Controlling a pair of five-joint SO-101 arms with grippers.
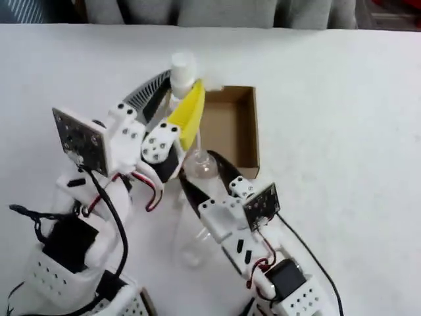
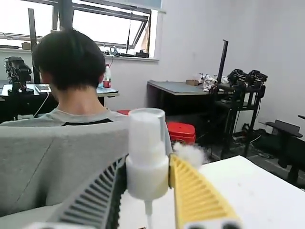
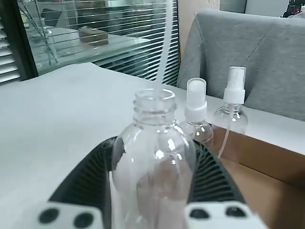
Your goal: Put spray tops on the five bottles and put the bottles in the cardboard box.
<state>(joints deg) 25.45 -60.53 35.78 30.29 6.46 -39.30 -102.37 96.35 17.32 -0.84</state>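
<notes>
spray top (image 1: 182, 69) pinched in raised left tool (image 1: 181, 83), seemingly above bottle (image 1: 199, 164).

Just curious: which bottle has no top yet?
The bottle held in the right claw; its neck is open, while both bottles behind it wear white spray tops.

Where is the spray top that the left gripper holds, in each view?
High view: spray top upper centre, held in the left gripper.
Left wrist view: centre, clamped.
Right wrist view: probably its thin tube, above the open bottle.
Shared landmark: grey seat back.
</notes>
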